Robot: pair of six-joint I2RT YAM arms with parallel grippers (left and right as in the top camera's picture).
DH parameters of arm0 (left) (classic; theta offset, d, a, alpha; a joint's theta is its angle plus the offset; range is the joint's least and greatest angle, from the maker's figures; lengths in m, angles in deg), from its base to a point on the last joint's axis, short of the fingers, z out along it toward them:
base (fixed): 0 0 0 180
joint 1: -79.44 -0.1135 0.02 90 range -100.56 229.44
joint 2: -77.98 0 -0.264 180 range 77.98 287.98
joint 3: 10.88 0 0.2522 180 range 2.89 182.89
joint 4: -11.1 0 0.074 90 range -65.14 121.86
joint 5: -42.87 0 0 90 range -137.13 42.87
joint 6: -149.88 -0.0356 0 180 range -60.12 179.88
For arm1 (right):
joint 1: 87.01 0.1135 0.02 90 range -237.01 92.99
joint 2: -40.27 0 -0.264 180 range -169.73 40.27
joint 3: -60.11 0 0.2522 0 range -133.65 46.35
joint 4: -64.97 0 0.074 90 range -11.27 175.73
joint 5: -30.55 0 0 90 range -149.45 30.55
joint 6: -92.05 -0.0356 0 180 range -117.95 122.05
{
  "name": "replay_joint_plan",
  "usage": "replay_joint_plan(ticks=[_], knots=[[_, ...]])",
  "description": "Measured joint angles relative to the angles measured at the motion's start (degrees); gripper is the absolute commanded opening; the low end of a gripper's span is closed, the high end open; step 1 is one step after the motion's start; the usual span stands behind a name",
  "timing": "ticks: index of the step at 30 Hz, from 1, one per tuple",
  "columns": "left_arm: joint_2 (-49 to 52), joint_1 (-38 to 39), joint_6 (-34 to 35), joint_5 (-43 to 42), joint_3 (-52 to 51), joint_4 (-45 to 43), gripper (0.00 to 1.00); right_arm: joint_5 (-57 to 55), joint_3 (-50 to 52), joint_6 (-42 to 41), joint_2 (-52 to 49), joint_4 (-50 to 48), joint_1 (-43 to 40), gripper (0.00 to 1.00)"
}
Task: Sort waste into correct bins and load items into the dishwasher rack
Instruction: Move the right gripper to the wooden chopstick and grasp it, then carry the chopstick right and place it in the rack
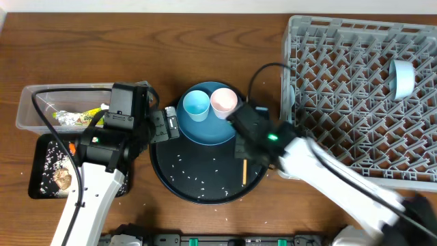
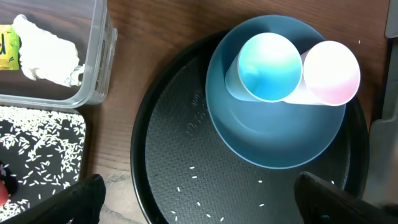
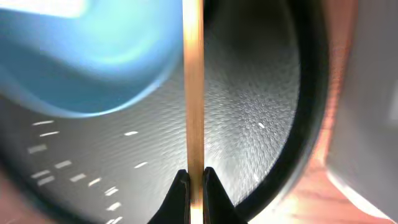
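My right gripper is shut on the thin wooden chopstick, which it holds over the round black tray beside the dark-blue plate. Overhead, the chopstick sticks out below the right gripper. The light-blue cup and pink cup stand on the plate. My left gripper hangs open at the tray's left rim, holding nothing; its fingers are well above the rim. The grey rack holds a white bowl.
The clear tub holds the wrapper, foil and white tissue. The shallow black tray carries rice, a brown lump and a carrot piece. Rice grains dot the round tray.
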Motion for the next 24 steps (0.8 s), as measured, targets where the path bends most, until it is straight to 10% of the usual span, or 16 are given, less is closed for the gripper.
replay_joint_plan(ticks=[10, 24], knots=[[0.0, 0.0, 0.0, 0.0, 0.0, 0.0, 0.98, -8.0, 0.0, 3.5, 17.2, 5.9, -3.3, 0.01], [0.0, 0.0, 0.0, 0.0, 0.0, 0.0, 0.98, -11.6, 0.0, 13.2, 11.6, 6.0, -20.5, 0.01]])
